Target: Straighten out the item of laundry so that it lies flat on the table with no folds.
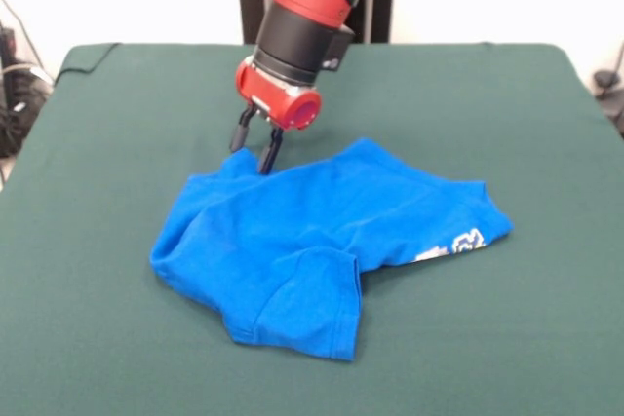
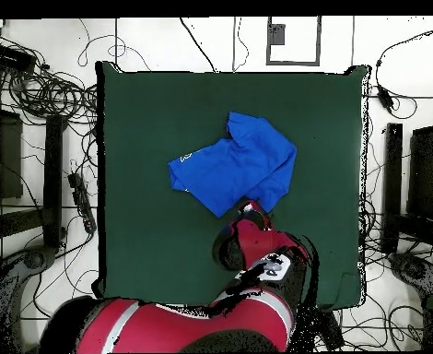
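Observation:
The bright blue T-shirt (image 1: 312,231) lies crumpled on the dark green table (image 1: 107,338), folded over itself, with a sleeve turned up at the front. Part of its white emblem (image 1: 466,239) shows at the right tip. My gripper (image 1: 251,158) points down at the shirt's far left edge with its two black fingers apart. One fingertip (image 1: 265,169) is touching the cloth there. In the overhead view the shirt (image 2: 239,166) lies in the middle of the table (image 2: 146,120). The gripper (image 2: 249,208) is at the shirt's lower edge.
The red and black arm (image 2: 257,267) reaches in from the table's robot side. Cables and stands (image 2: 45,92) lie on the floor around the table. Green cloth surrounds the shirt on all sides.

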`<state>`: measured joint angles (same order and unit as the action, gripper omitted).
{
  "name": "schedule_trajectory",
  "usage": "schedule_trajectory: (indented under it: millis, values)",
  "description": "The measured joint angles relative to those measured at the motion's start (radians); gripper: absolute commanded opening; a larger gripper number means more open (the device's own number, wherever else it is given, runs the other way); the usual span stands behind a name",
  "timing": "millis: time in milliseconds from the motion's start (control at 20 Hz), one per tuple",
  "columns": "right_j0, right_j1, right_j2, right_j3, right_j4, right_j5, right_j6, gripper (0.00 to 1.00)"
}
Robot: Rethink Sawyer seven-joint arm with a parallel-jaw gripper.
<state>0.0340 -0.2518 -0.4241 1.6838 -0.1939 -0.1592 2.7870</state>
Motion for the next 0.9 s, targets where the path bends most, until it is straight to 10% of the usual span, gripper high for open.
schedule_trajectory:
  millis: [750,800,900]
  values:
    - [-0.020,0.000,-0.010,0.007,-0.018,-0.027,0.000,1.00]
    - [-0.023,0.000,-0.012,0.007,-0.018,-0.028,0.000,0.00]
    - [-0.024,0.000,-0.013,0.006,-0.018,-0.028,0.000,0.00]
